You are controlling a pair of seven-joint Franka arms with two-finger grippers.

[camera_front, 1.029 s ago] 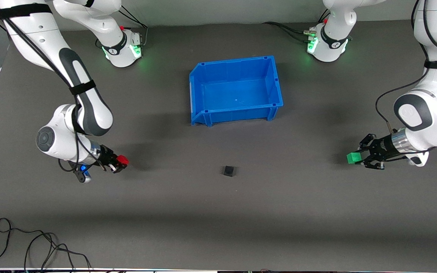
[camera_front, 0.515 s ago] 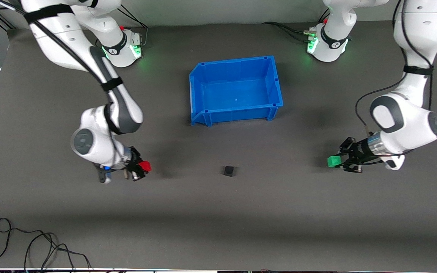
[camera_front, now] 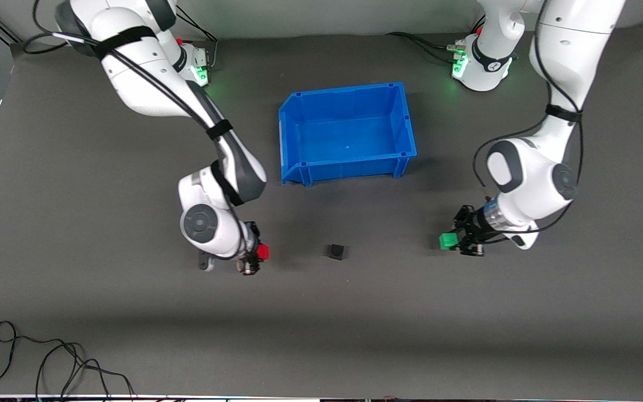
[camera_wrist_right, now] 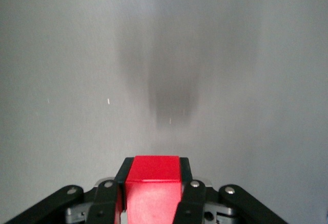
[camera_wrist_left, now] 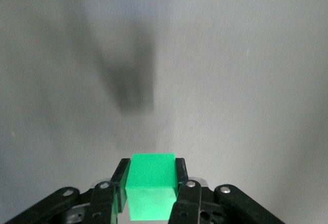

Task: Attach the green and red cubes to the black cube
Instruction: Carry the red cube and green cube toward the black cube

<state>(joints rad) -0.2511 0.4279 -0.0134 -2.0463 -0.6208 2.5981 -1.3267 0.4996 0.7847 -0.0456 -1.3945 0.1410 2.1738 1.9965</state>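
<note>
The black cube [camera_front: 336, 252] sits on the dark table mat, nearer the front camera than the blue bin. My right gripper [camera_front: 259, 254] is shut on the red cube [camera_front: 263, 252], held low over the mat toward the right arm's end from the black cube; the red cube fills the jaws in the right wrist view [camera_wrist_right: 152, 185]. My left gripper [camera_front: 456, 241] is shut on the green cube [camera_front: 447, 241], held low over the mat toward the left arm's end from the black cube; it shows between the fingers in the left wrist view [camera_wrist_left: 150, 185]. The black cube is out of both wrist views.
An open blue bin [camera_front: 291, 125] stands farther from the front camera than the black cube, midway between the arms. A loose black cable [camera_front: 48, 357] lies at the table's near edge at the right arm's end.
Both arms have swung inward toward the black cube, each carrying its cube. The red cube and the green cube are now much closer to the black cube, which has not moved.
</note>
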